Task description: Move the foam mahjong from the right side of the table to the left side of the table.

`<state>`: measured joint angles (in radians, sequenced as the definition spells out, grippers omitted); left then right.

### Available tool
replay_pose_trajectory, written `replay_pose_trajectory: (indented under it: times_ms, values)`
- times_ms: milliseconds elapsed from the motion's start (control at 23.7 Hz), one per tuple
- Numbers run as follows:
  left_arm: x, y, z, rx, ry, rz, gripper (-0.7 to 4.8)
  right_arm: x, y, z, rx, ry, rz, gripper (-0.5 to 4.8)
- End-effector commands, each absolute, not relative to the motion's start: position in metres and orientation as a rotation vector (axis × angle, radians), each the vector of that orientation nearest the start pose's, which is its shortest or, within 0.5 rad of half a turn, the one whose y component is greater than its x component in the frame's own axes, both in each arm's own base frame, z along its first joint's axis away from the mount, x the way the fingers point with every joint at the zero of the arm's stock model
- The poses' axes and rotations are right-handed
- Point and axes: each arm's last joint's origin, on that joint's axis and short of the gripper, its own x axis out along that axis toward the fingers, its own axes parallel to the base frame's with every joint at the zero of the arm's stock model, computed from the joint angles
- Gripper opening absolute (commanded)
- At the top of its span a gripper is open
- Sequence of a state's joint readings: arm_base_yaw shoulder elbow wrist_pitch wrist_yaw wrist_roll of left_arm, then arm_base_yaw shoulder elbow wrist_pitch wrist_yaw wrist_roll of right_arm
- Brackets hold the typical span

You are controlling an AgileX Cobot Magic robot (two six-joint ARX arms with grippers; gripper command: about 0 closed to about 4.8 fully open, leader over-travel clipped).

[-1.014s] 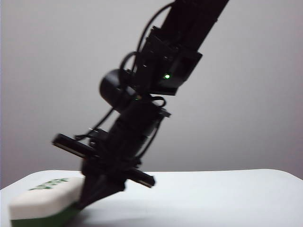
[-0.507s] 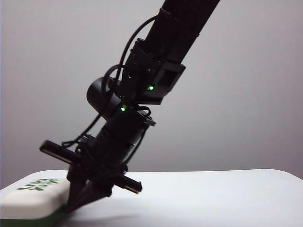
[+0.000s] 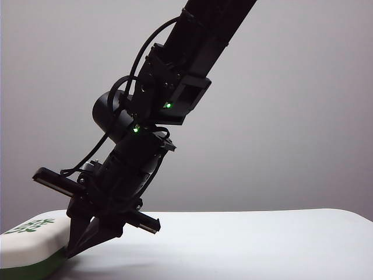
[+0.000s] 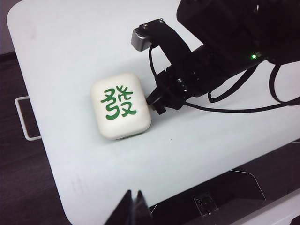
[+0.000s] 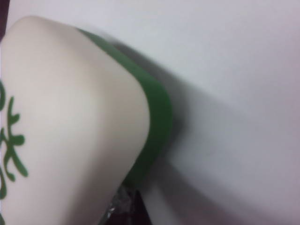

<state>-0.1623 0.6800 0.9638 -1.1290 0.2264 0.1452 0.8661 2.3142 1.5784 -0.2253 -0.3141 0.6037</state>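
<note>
The foam mahjong [image 4: 121, 107] is lying flat on the table [image 4: 70, 51], character side up, cream top over the green base. In the exterior view it's right at the left edge of the shot [image 3: 26, 248], so it looks like it's well over toward the left side already.

The right gripper [image 3: 78, 245] is the one doing the work. It's angled down with its tip low against the side of the block, at about the green base layer. In the left wrist view the same gripper [image 4: 154, 101] is touching the block's side edge. The fingers look pinched together into a point, not wrapped around the block, so my read is this is a push, not a carry. The right wrist view is about half block [image 5: 70, 122], half bare table, with a sliver of dark finger next to the green rim.

The left gripper [image 4: 133, 208] hangs well back from the block, over the table's near edge. Only the finger tips show, and they look closed together with nothing in them.

Step-wise I'd call this the tail end of the slide. Next move is probably either a little more nudge left, staying low so the tip doesn't ride up over the foam or tip it, or just backing the right gripper off. The table's edge isn't far from the block, so overshooting is the thing to watch.
</note>
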Motion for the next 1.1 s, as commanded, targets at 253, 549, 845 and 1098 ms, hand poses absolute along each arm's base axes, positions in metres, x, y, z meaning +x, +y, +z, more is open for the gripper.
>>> replay_pose_trajectory:
  times_ms: [253, 549, 845, 1098]
  values:
    - [0.090, -0.021, 0.326, 0.114, 0.807, -0.423, -0.05, 0.303, 0.366, 0.106, 0.210, 1.243, 0.753, -0.05]
    - [0.090, -0.021, 0.327, 0.115, 0.796, -0.422, -0.05, 0.316, 0.338, 0.146, 0.139, 1.206, 0.759, -0.05]
    - [0.093, -0.020, 0.329, 0.159, 0.749, -0.382, -0.05, 0.329, 0.273, 0.240, 0.086, 1.057, 0.767, -0.05]
    - [0.091, -0.019, 0.332, 0.176, 0.650, -0.369, -0.05, 0.306, 0.216, 0.327, 0.025, 0.845, 0.767, -0.05]
